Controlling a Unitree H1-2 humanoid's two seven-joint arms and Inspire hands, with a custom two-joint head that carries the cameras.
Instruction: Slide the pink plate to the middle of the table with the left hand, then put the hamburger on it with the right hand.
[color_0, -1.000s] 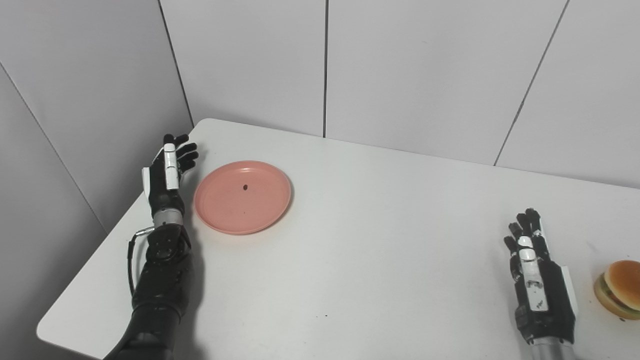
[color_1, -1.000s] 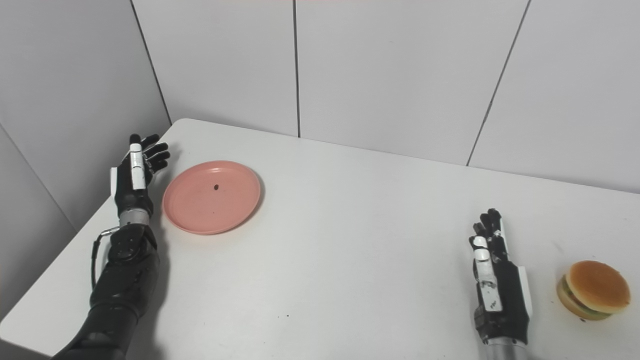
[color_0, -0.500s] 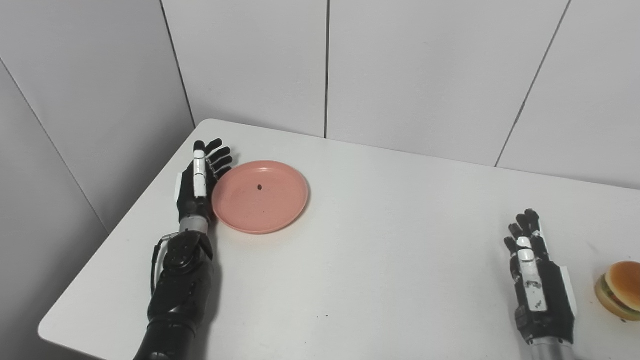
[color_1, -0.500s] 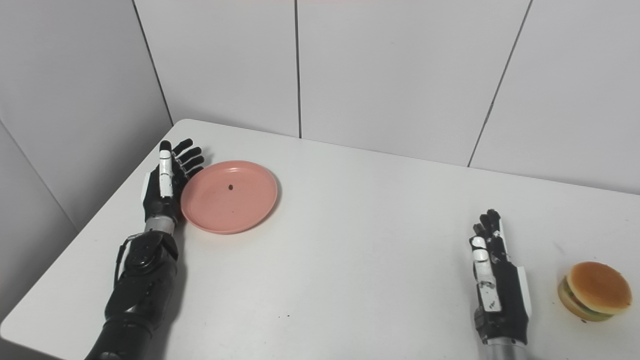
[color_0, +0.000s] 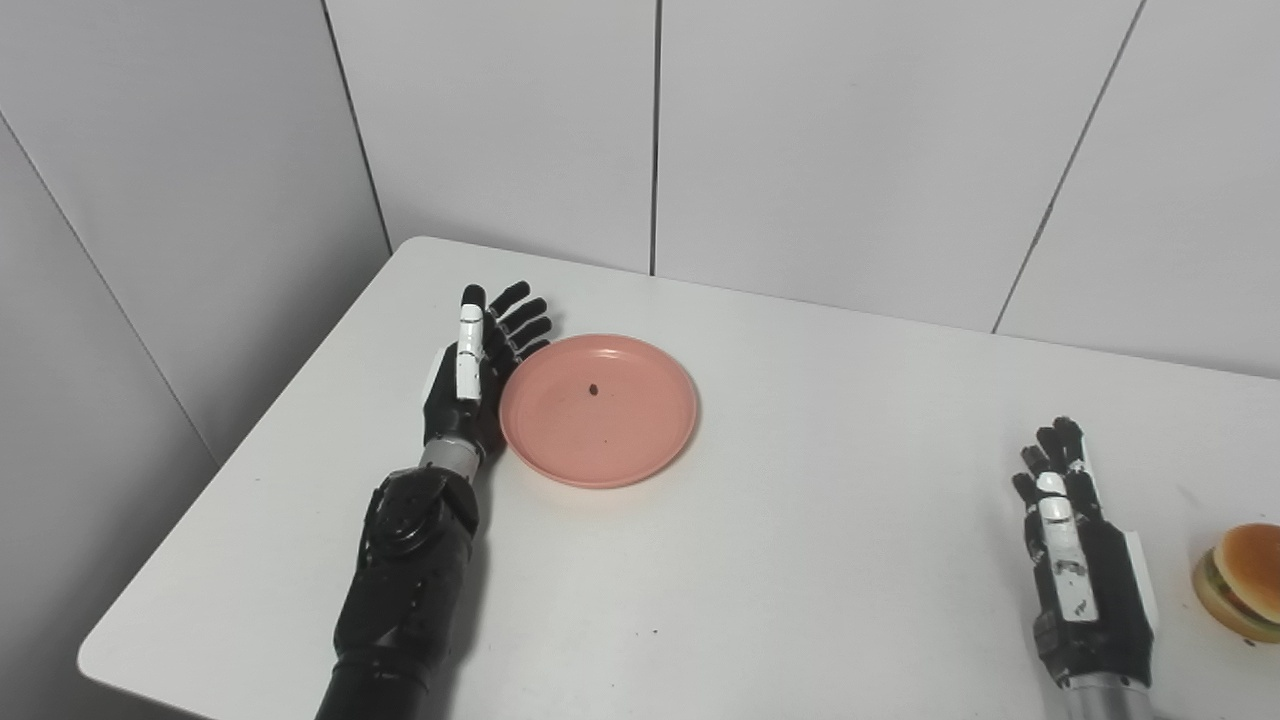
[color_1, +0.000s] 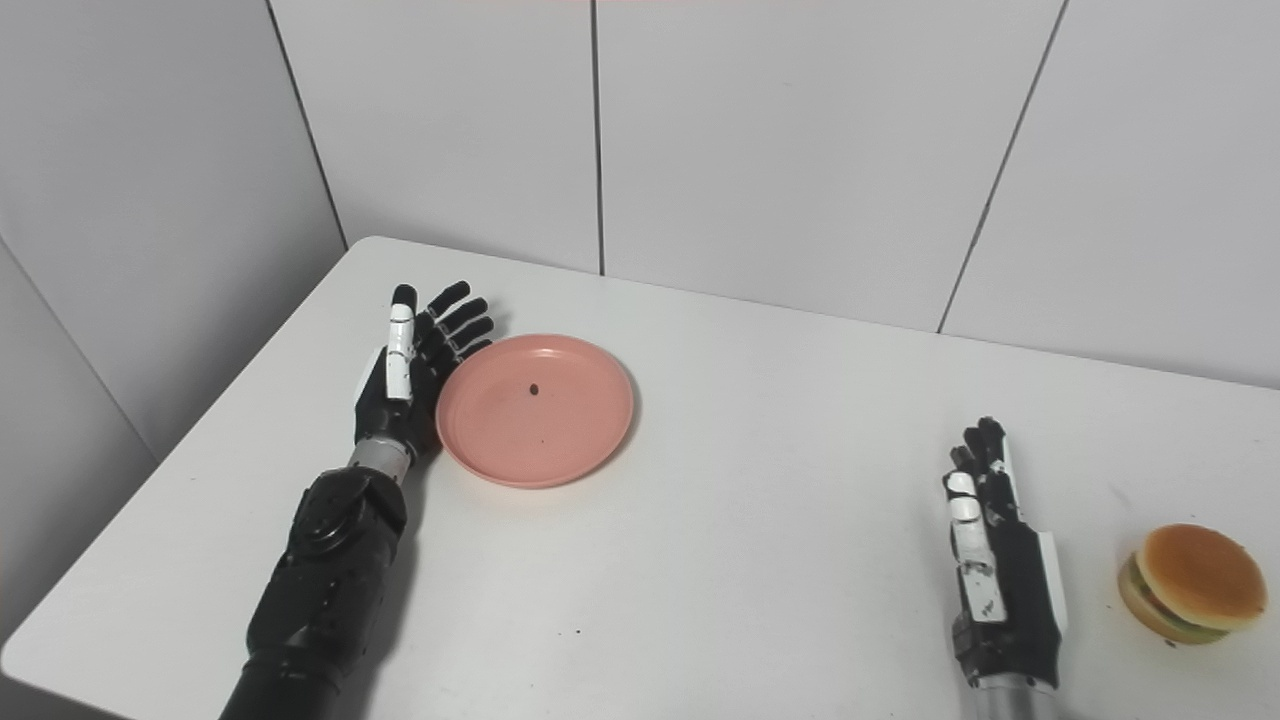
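A pink plate (color_0: 640, 440) lies flat on the white table (color_0: 800, 560), left of its middle, with a small dark speck on it. My left hand (color_0: 470, 385) is open, fingers straight, its palm side pressed against the plate's left rim. The hamburger (color_1: 1192, 582) sits on the table's right part. My right hand (color_1: 995, 565) is open and empty, resting on the table just left of the hamburger, apart from it.
White wall panels stand behind the table and along its left side. The table's left corner and front edge show near my left arm (color_0: 400, 600). A tiny dark speck (color_0: 655, 631) lies on the table at the front.
My left hand has pushed the plate to the right, toward the table's middle, staying against its left rim. The right hand and the hamburger have not moved.
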